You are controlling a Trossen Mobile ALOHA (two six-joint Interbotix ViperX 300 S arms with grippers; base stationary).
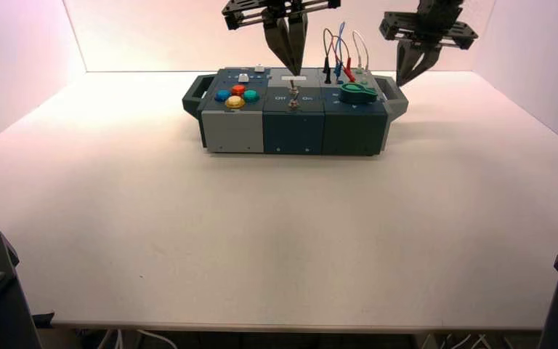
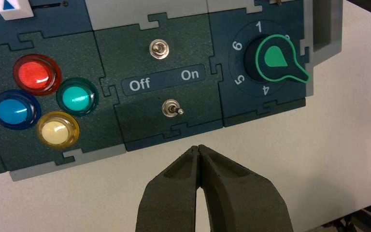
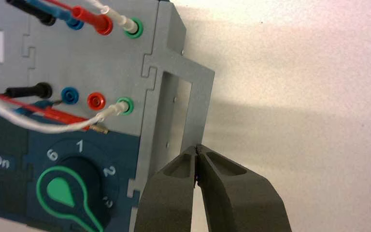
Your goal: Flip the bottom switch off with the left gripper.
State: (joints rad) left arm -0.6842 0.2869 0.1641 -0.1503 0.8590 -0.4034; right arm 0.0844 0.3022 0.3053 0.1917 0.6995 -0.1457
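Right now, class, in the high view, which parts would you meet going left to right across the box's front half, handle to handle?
Left grey handle, blue push button, yellow push button, green push button, bottom metal toggle switch, green knob, right grey handle.

I take this place for a lab or test bench: a pale counter (image 1: 290, 240) stands between plain light walls (image 1: 145, 35), and on it sits a box (image 1: 293, 131) of coloured buttons, toggle switches, a green knob (image 2: 276, 58) and plug-in wires (image 3: 94, 19). My two robot arms reach over it, and loose cables (image 1: 156, 337) show below its near edge.
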